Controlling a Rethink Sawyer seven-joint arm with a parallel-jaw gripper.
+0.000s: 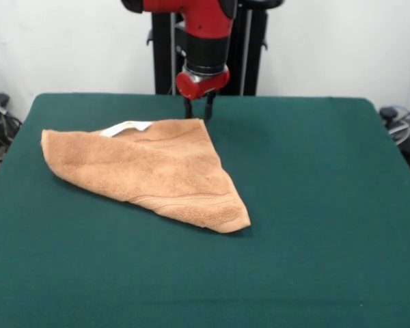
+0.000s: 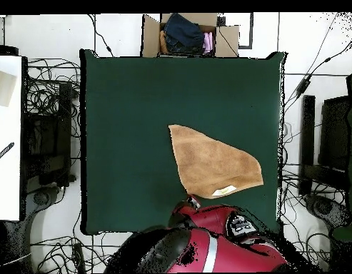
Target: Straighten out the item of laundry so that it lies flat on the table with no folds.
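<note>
With its jaws parted, the gripper (image 1: pixel 199 109) is hovering at the towel (image 1: pixel 150 171)'s folded corner just below them on the table (image 1: pixel 314 205), and should be pinching only the top layer before peeling it open.

A cardboard box (image 2: pixel 189 34) apparently holds clothes (image 2: pixel 184 33); floor cables (image 2: pixel 53 78).

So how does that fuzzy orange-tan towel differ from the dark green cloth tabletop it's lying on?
The orange-tan terry towel is small and folded into a rough triangle; the dark green felt-like tabletop is a far wider rectangle. The towel looks fluffy, with a hemmed band and a white label; the tabletop is smooth and plain. The towel lies doubled over itself; the tabletop is stretched flat. Both are fabric surfaces.
</note>
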